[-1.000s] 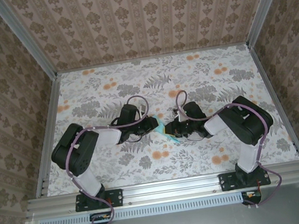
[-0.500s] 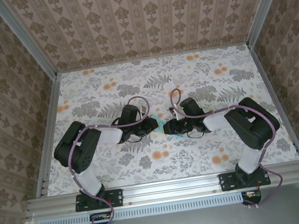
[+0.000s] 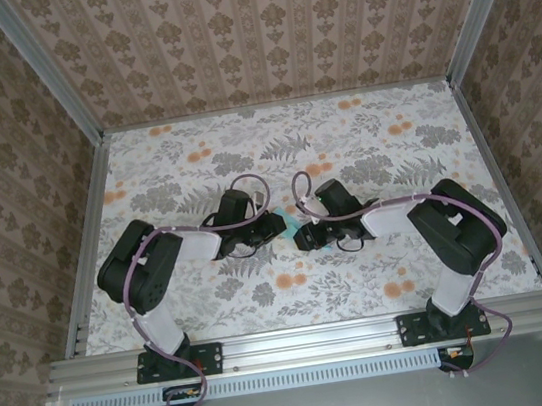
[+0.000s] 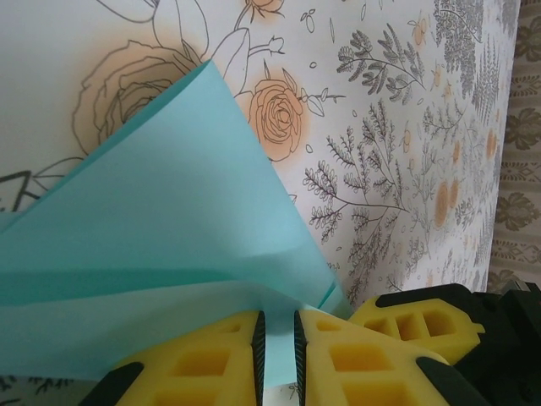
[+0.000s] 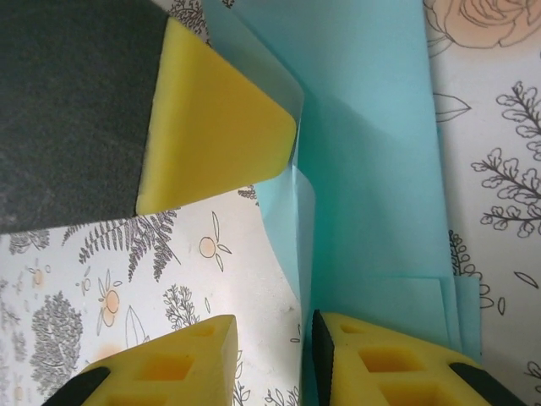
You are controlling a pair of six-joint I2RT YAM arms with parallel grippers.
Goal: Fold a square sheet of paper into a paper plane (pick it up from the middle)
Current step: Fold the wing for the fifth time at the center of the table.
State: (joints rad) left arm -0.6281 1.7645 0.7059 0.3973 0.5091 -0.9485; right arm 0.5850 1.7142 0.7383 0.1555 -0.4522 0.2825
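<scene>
1. Mid-table, over the white floral-patterned tabletop (image 3: 274,152), the two black arms meet nose to nose, with the light turquoise paper sheet (image 3: 290,218) showing as a small sliver between them
2. The left gripper (image 3: 279,227), with its yellow foam-padded fingers, is at the sheet; in its own wrist view the jaws (image 4: 279,317) stand a narrow slit apart and the folded layers of paper (image 4: 169,211) run down into that slit
3. From there the sheet fans away from the left gripper as a wide pointed flap, lifted enough to throw a shadowed band across its lower layer
4. Just right of the left gripper's jaws sits one yellow finger (image 4: 423,317) of the right gripper (image 3: 301,234), close beside the paper's corner
5. In the right wrist view the sheet (image 5: 372,169) lies flat ahead of the right-hand finger, and its curled-up long edge runs down between the jaws of the right gripper (image 5: 272,320)
6. Those jaws stand a little apart, with tabletop showing beside the paper edge; I cannot tell whether they bite it
7. A yellow finger (image 5: 220,127) of the left gripper presses at that same curled edge, further along
</scene>
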